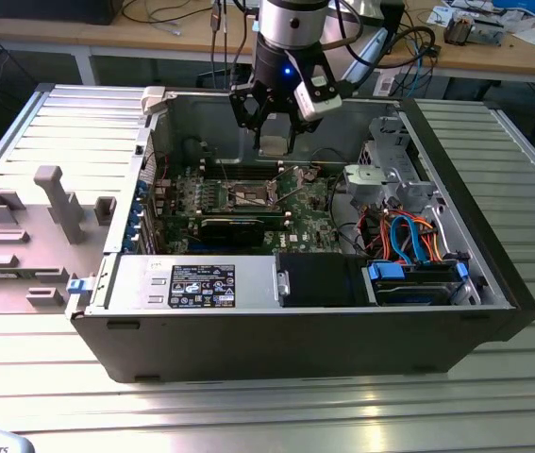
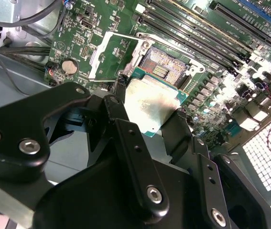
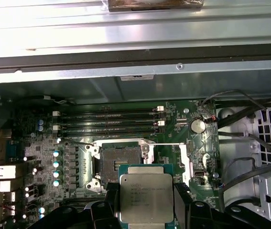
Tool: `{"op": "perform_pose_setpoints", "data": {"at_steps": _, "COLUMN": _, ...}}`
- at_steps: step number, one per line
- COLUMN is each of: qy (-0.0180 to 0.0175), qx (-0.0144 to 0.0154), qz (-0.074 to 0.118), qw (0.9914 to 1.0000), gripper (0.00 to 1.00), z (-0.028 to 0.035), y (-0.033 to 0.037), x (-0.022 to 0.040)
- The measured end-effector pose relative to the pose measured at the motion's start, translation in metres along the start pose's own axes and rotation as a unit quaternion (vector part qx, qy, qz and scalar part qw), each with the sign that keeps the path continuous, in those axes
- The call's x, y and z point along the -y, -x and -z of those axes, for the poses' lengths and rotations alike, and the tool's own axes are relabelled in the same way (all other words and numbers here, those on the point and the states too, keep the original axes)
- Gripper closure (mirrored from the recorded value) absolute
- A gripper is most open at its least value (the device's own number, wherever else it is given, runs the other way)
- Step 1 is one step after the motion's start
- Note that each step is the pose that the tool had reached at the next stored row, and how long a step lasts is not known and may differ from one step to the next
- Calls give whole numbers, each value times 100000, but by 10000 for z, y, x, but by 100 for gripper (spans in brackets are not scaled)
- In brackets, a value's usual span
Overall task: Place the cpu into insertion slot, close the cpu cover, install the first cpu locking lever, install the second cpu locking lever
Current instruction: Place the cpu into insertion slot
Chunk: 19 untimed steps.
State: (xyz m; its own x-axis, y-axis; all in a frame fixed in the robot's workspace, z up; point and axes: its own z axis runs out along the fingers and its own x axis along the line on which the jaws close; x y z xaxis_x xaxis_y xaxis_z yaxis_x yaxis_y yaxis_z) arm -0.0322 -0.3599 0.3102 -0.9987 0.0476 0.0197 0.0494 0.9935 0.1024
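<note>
Your exterior view looks down at the whole open case (image 1: 295, 340) from well back. Both wrist views ride close above, sharing the insertion slot (image 3: 121, 155).

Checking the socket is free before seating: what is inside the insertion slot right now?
Bare contacts show in the slot; no chip sits in it. The cpu, gripped by the hand, covers the slot's near edge in the second wrist view, so that strip is hidden.
</note>
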Motion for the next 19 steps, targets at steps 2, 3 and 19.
{"op": "perform_pose_setpoints", "data": {"at_steps": 2, "qy": 2, "qx": 7, "qz": -53, "qw": 100000, "gripper": 46, "z": -2, "y": 0, "x": 0}}
{"op": "perform_pose_setpoints", "data": {"at_steps": 3, "qy": 4, "qx": 7, "qz": -77, "qw": 100000, "gripper": 46, "z": -2, "y": 0, "x": 0}}
{"op": "perform_pose_setpoints", "data": {"at_steps": 19, "qy": 11, "qx": 62, "qz": -586, "qw": 99998, "gripper": 46, "z": -13, "y": 0, "x": 1}}
